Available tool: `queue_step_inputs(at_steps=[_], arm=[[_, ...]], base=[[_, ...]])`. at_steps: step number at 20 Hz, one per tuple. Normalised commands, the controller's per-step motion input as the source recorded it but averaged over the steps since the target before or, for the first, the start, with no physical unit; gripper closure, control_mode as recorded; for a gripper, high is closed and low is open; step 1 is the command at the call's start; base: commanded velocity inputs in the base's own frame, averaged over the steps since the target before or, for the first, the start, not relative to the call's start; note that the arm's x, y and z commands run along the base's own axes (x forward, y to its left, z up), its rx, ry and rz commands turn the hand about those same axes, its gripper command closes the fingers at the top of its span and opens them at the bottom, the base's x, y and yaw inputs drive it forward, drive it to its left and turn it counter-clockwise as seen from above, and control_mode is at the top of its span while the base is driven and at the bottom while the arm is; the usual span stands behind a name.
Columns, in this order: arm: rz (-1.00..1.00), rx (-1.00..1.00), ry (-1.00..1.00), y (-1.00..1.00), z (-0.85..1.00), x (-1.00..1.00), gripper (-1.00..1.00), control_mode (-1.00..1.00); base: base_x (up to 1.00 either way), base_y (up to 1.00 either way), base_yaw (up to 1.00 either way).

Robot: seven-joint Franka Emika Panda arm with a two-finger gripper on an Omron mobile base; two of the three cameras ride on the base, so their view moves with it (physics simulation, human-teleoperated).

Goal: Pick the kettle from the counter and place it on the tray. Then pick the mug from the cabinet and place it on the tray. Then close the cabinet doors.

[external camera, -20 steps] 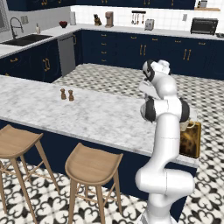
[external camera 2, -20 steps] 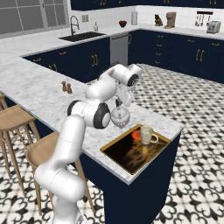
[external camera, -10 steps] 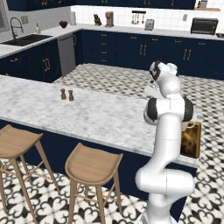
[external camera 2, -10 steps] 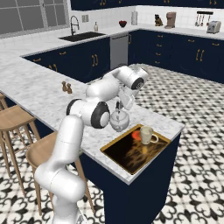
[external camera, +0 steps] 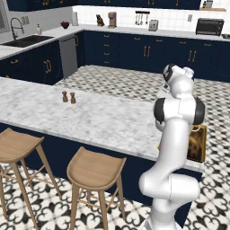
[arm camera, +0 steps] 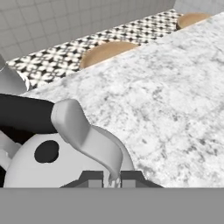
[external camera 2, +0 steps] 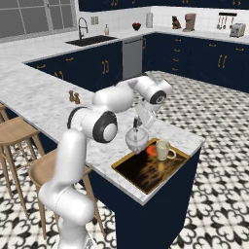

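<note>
The arm has swung toward the tray (external camera 2: 151, 173); the fingers (arm camera: 111, 178), nearly closed, pinch the stiff, slippery kettle (external camera 2: 136, 140) handle at twelve o'clock.

We see a bench (external camera 2: 39, 99) topped in pale grey-white marbled stone, smooth with a soft sheen, over matt navy panels. The tray (external camera 2: 146, 172) has a gold, metallic-looking rim and a dark brown mottled inside that looks glossy, catching warm reflections. The mug (external camera 2: 163, 150) looks like cream glazed ceramic. The kettle (arm camera: 65, 153) reads as smooth pale grey metal with a satin finish and a curved handle with a black grip between pale grey ends. The stools (external camera: 95, 170) have matt light wooden seats and legs. The floor (external camera 2: 219, 141) is tiled in a black-and-white pattern, fairly flat in finish. The two small shakers (external camera: 68, 97) look like dark brown wood.
</note>
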Motion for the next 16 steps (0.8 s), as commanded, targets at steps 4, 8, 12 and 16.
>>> queue_step_inputs(at_steps=[4,8,12,16], arm=[[-0.05,0.00,0.01,0.01,0.00,-0.44,1.00,-1.00],[-0.02,0.00,0.03,0.02,-0.01,-0.38,1.00,-1.00],[0.00,0.00,0.01,0.00,-0.06,-0.33,1.00,-1.00],[0.00,0.00,0.00,-0.02,-0.10,-0.37,1.00,-1.00]], base=[[0.00,0.00,0.00],[0.00,0.00,0.00],[0.00,0.00,0.00],[0.00,0.00,0.00]])
